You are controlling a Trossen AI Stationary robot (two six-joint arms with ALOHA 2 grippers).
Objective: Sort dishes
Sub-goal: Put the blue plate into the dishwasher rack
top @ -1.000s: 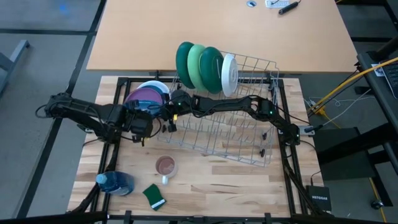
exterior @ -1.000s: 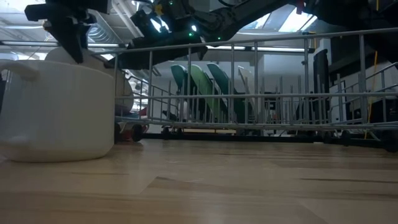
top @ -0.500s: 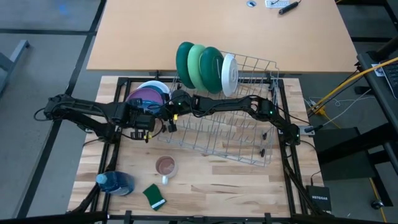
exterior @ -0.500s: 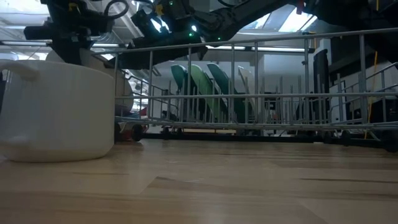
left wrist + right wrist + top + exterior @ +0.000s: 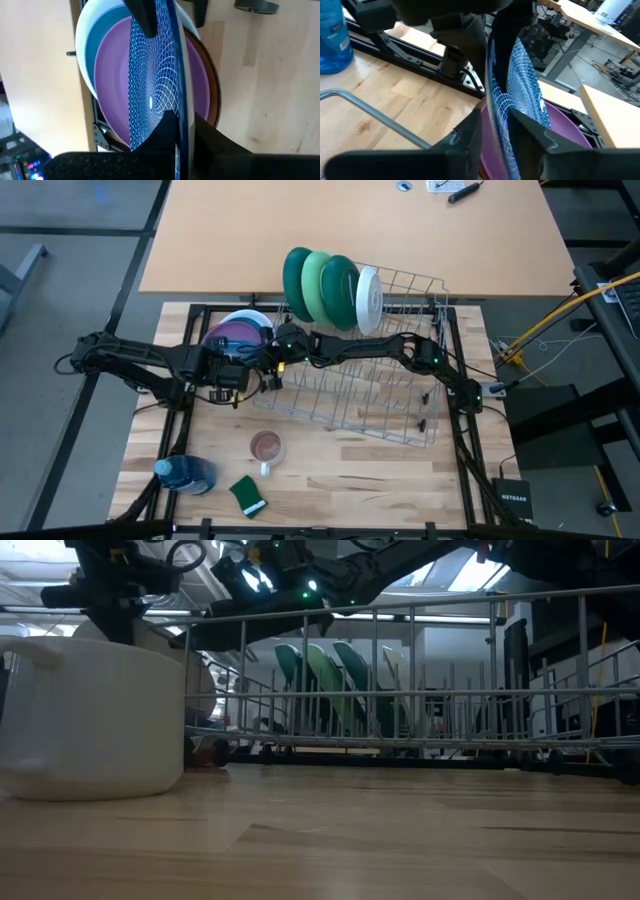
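Note:
A blue plate with a white net pattern (image 5: 150, 90) stands on edge over a stack of plates, purple (image 5: 232, 335) on top, at the table's far left. It also shows in the right wrist view (image 5: 525, 85). My left gripper (image 5: 226, 366) is shut on it from the left. My right gripper (image 5: 278, 350) reaches across the wire rack (image 5: 380, 395) and is opening around it from the right. Two dark green plates (image 5: 297, 280), a light green one (image 5: 318, 285) and a white one (image 5: 368, 298) stand upright in the rack's slots. My left gripper (image 5: 182, 132) pinches the blue plate's rim (image 5: 181, 107) between its two fingers, one finger on each face. It comes from the table's left. The plate stands on edge above the purple plate (image 5: 115, 100); whether its lower rim touches the stack, I cannot tell. My right gripper (image 5: 495, 125) has the opposite side of the same rim (image 5: 492, 95) between its two fingers, one on each face. It comes from the table's right, over the rack's left end. The plate stays on edge between the two grippers.
A white mug with brown inside (image 5: 266, 448), a blue bottle (image 5: 185, 473) and a green sponge (image 5: 247, 495) stand near the front left. The rack fills the table's middle and right. A brown tabletop (image 5: 350, 230) lies beyond the far edge.
My left gripper has turned at the wrist and shifted slightly toward the far edge at the blue plate, then kept still. My right gripper and the plate stay where they were.

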